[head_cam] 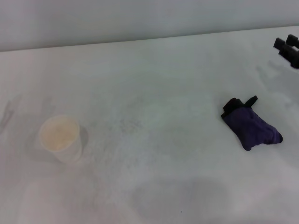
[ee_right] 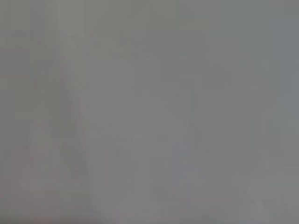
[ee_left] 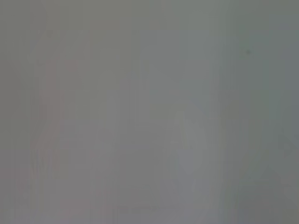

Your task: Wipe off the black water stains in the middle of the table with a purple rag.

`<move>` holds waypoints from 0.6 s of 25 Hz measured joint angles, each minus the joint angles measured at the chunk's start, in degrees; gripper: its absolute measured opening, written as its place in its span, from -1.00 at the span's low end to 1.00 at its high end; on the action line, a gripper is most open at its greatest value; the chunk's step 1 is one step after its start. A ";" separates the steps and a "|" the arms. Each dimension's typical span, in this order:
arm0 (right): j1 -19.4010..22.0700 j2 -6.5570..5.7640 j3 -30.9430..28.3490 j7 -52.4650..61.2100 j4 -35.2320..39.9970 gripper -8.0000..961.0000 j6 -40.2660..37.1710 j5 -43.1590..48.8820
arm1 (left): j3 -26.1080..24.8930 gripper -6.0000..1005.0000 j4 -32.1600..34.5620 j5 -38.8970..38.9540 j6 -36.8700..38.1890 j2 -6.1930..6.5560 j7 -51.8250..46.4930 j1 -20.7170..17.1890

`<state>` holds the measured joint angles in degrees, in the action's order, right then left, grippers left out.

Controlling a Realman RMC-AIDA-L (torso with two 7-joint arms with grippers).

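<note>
- Here, the purple rag [head_cam: 251,127] lies crumpled on the right side of the table [head_cam: 154,74], its black-edged end toward the far side and a thin black tail sticking up from that end.
- No round dark blot shows in the middle of the table; only faint grey speckling [head_cam: 126,125] is visible there, between the rag and the cup, and whether any of it is the black water stains cannot be told.
- A white paper cup [head_cam: 60,137] stands upright on the left side of the table, well apart from the rag, with a pale yellowish inside.
- The right gripper [head_cam: 288,49] shows only as dark finger ends at the far right edge of the head view, above the table and beyond the rag, not touching it; how its fingers are set cannot be told.
- The left gripper is out of sight in every view.
- Both wrist views show only a plain grey blur with nothing distinguishable.
</note>
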<state>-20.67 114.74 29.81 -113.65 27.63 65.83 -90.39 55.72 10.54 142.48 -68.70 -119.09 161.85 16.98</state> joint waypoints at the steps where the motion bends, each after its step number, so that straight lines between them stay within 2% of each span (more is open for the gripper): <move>1: 0.17 -0.02 -0.47 -5.14 -2.63 -0.10 0.87 -2.91 | 0.00 0.78 -0.05 0.01 0.00 0.00 0.00 0.02; 5: 0.52 -0.01 -2.92 -26.80 -14.89 -0.10 7.26 -14.43 | 0.00 0.78 -0.27 0.04 -0.22 0.00 -0.01 -0.06; 7: 0.75 0.00 -3.23 -33.90 -18.35 -0.10 10.64 -17.39 | 0.00 0.78 -0.27 0.06 -0.20 0.00 -0.02 -0.08; 10: 1.21 0.05 -3.37 -39.17 -20.90 -0.10 13.45 -19.41 | 0.00 0.78 -0.30 0.08 0.15 0.03 -0.03 0.09; 15: 1.85 0.06 -4.65 -41.07 -21.43 -0.09 13.39 -20.57 | 0.00 0.78 -0.26 0.30 0.03 0.05 -0.04 -0.13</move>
<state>-18.83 114.79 25.16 -154.72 6.20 79.22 -110.96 55.72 10.28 142.77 -68.67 -119.04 161.80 16.85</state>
